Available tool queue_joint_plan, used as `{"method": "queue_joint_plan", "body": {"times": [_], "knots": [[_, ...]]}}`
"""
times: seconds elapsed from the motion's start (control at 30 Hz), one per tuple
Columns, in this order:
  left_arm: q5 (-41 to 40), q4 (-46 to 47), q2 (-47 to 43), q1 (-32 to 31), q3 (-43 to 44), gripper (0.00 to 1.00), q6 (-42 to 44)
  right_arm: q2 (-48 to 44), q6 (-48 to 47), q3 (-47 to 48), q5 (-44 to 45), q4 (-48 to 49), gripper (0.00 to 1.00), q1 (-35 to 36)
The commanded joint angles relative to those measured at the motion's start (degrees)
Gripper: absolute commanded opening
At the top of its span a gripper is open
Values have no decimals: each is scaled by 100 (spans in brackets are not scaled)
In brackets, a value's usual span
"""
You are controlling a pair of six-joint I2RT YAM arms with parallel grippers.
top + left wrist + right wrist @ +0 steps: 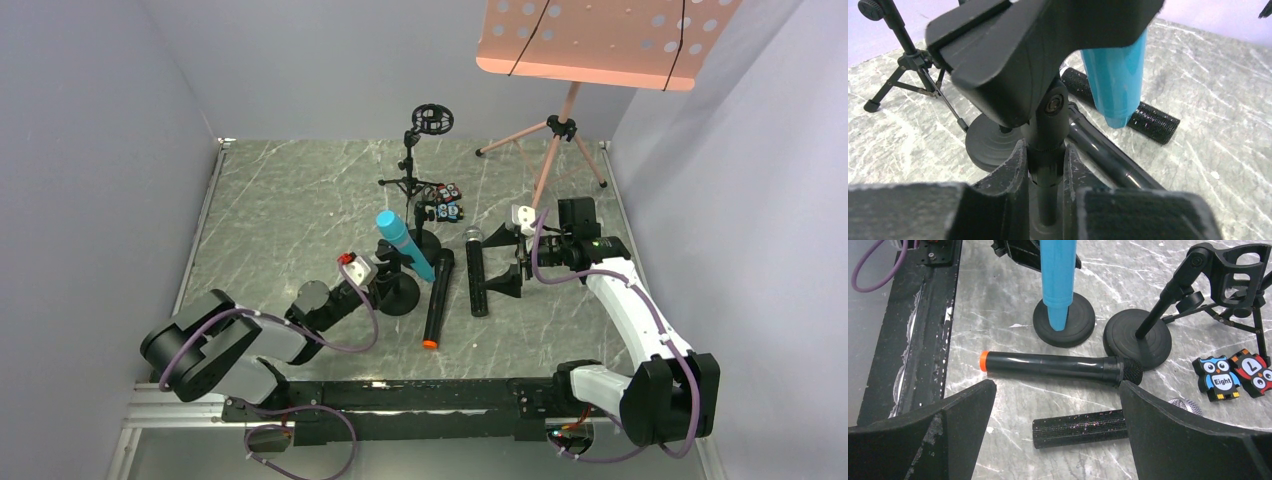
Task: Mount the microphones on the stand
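Nearest the bases, the left fingers [1044, 150] are clenched on the stem of the near stand [1045, 120], just under its clip. The blue mic [1115, 80] sits in that clip, tilted head-up, its tail hanging over the round base. So one of the three is on, and this hand looks to be shifting its stand.

Beside that base, on the desk [280, 220], lies the orange-end mic [1048, 365], flat, its orange cap toward the arms. Just right of it, roughly parallel and apart, lies the mesh mic [1078, 429], silver head away from the arms. Neither is attached.

The right fingers [1057, 390] are spread wide and grasp nothing. They hang over the mesh mic, whose glittery body shows between them in the right wrist view.

Past the two loose mics stands the empty stand [1128, 345], its round base just beside the near one and its clip free. Owl tiles [1220, 379] lie next to it. Farther back are a small tripod stand [410, 170] with a ring on top, and a music stand [600, 40].

The step in hand, as I judge it, is shifting the near stand, mic and all. Attaching the mesh mic later calls for lowering the right fingers across the mesh mic's body and closing mid-barrel. The mic then has to be lifted, turned to the empty clip's angle and pressed in. The light base may slide or tip under that push, so it wants bracing.
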Motion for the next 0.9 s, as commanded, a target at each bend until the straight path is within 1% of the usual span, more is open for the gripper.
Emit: {"method": "queue_joint_plan", "body": {"times": [0.0,0.03,0.07,0.17,0.27,0.33,0.4,0.43,0.47,0.57,0.63,0.7,0.73,0.87], "knots": [[-39,194,-454,-27,68,4,106,-2,-247,73,-191,-49,100,-22],[-94,114,-616,-21,16,1,129,0,-250,75,-187,-60,100,-22],[-165,29,-784,-28,-47,0,133,0,-257,84,-183,-76,100,-22],[-482,-488,-1461,14,-193,0,383,49,-392,145,-202,-232,100,-22],[-763,-1255,-2190,200,-187,0,458,122,-527,225,-214,-417,100,-22],[-784,-1712,-2566,525,-148,0,391,148,-609,256,-223,-503,100,-22],[-702,-1958,-2811,1059,-76,0,254,150,-619,260,-235,-523,100,-22],[-657,-2045,-2894,1430,-16,0,249,138,-619,253,-240,-515,100,-22],[-607,-2130,-2899,1627,76,0,248,130,-624,251,-241,-516,100,-22],[-464,-2464,-2624,2473,588,0,291,134,-685,258,-256,-567,100,-19],[-336,-2417,-2226,2911,1005,0,374,136,-709,273,-264,-598,100,-24],[-6,-2099,-1731,3416,1346,0,259,140,-731,277,-253,-610,100,-22],[170,-1875,-1451,3669,1498,0,67,147,-741,270,-252,-611,100,-26],[862,-964,-234,4482,2217,0,-380,208,-786,301,-292,-675,100,-22]]}}
